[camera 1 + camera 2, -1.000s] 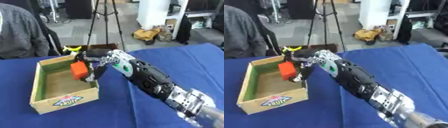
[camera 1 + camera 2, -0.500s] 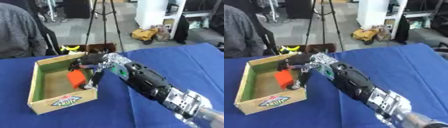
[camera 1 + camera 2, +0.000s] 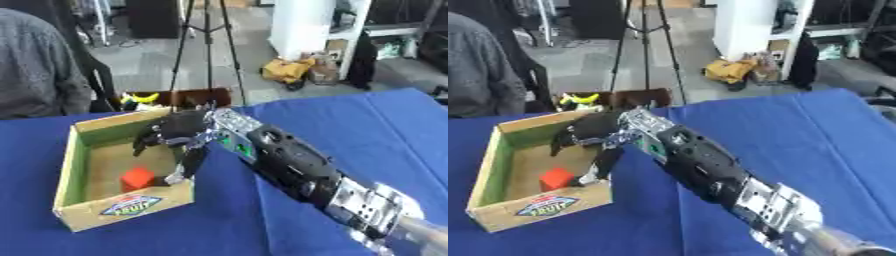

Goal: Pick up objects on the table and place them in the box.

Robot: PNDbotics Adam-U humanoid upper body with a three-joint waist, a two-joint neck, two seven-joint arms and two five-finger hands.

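A red block (image 3: 137, 178) lies on the floor of the wooden box (image 3: 80, 213), near its front wall. My right hand (image 3: 178, 133) hangs over the box's right side, just above and right of the block, with its fingers spread downward and nothing in them. The right arm (image 3: 297, 172) stretches across the blue table from the lower right. The box has a green inner rim and a label on its front wall. My left hand shows in neither view.
A blue cloth (image 3: 367, 135) covers the table. A person in a grey top (image 3: 39, 75) is at the far left behind the table. A tripod (image 3: 206, 45) and floor clutter stand beyond the far edge.
My right hand has let go of the red block, which now rests on the box floor. The fingers have opened and the hand sits slightly lower over the box.
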